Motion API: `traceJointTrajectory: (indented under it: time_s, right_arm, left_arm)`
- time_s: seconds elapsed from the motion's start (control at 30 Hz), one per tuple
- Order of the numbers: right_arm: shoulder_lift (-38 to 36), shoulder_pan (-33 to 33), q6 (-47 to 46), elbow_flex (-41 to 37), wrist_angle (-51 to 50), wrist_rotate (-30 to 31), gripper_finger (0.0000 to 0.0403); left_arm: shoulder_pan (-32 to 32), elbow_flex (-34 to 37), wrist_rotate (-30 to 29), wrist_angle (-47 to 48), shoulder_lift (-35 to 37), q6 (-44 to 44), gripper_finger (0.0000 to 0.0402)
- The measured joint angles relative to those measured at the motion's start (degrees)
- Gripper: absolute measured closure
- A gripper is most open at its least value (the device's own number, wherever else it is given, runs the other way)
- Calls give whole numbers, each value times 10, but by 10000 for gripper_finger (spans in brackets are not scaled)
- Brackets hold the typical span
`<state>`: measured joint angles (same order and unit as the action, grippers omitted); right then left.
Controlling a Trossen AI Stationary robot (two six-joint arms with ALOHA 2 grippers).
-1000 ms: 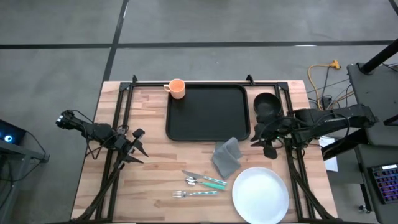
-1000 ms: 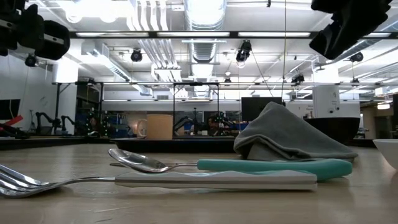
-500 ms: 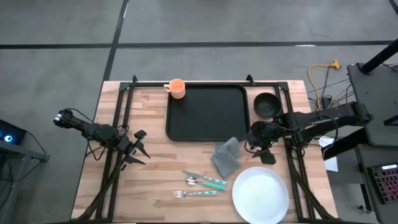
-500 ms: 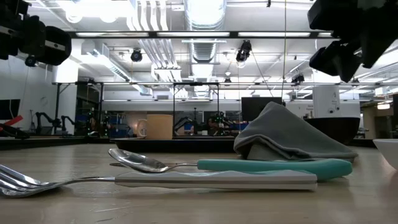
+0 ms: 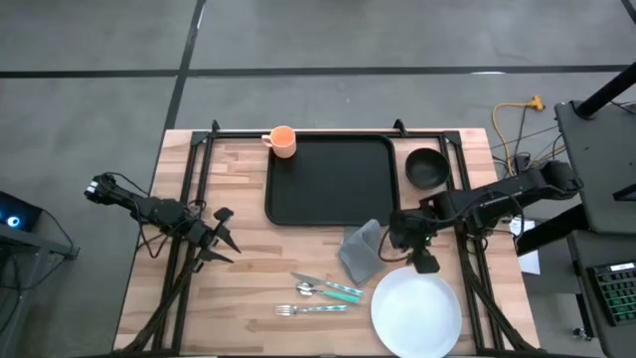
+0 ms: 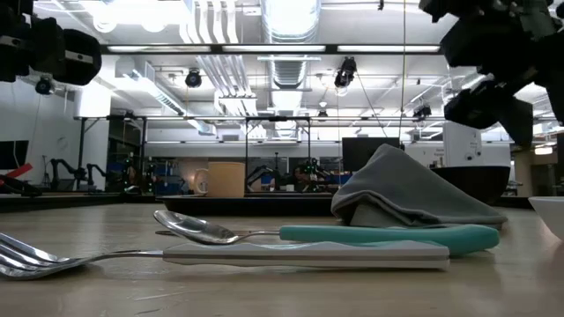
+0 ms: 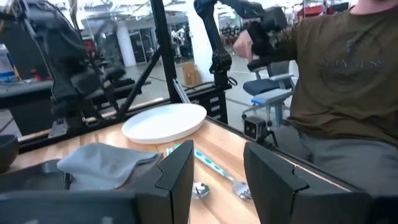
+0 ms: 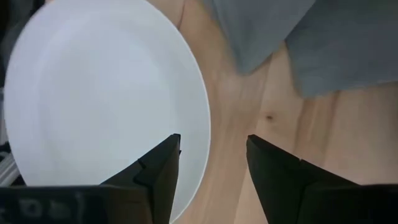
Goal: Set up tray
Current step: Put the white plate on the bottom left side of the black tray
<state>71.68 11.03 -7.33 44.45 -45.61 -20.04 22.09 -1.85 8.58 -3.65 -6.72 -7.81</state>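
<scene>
Wooden table (image 5: 248,288) (tray (image 5: 331,181) holding cup): right end effector (image 5: 415,254) gapes, empty, beside white plate (image 5: 416,311).

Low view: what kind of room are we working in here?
Probably a robotics lab or workshop, not a dining room. Beyond the wooden table runs an open ceiling with exposed ducts and strip lights, other robot arms stand on benches far back, and the left wrist view shows a person seated alongside.

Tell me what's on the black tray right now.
Only the orange cup stands inside the tray. The grey cloth touches or just overlaps its near-right corner, hiding that bit of rim. The orange cup stands in the far-left corner.
</scene>
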Motion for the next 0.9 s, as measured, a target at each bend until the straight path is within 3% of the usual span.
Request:
traceJointTrajectory:
  time_s: [0.2, 0.9]
  right_arm:
    - [42, 4, -2, 0, 22, 0, 232]
    - [150, 7, 6, -1, 82, -59, 243]
  left_arm:
    - [0, 0, 1, -39, 1, 0, 279]
    - [0, 0, 1, -32, 0, 8, 279]
